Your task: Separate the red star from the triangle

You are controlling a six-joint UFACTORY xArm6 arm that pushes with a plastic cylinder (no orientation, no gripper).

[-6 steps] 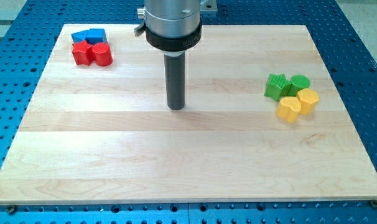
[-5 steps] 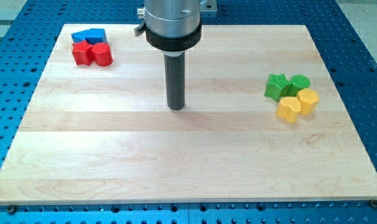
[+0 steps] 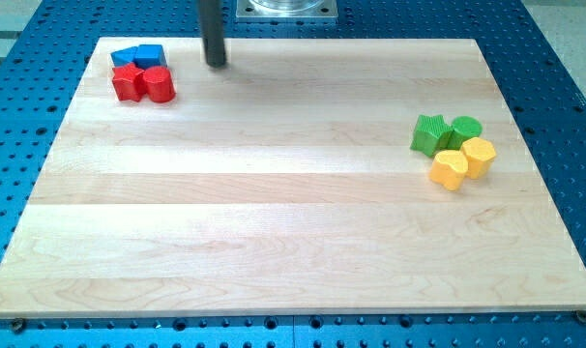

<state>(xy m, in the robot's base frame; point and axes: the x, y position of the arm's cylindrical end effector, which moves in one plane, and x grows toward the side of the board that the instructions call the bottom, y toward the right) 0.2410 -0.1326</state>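
Observation:
A red star [image 3: 128, 82] lies at the board's top left, touching a red cylinder [image 3: 159, 84] on its right. Right behind them sit a blue triangle [image 3: 127, 55] and a blue cube [image 3: 150, 55], touching the red pair. My tip [image 3: 216, 64] rests on the board near its top edge, to the right of this cluster, about a block's width from the blue cube.
A second cluster lies at the view's right: a green star [image 3: 429, 134], a green cylinder [image 3: 464, 130], a yellow heart [image 3: 450, 168] and a yellow block [image 3: 478, 155]. The wooden board [image 3: 274, 242] sits on a blue perforated table.
My tip has moved from the board's upper middle up and to the left, ending near the top edge beside the red and blue cluster. No block has moved.

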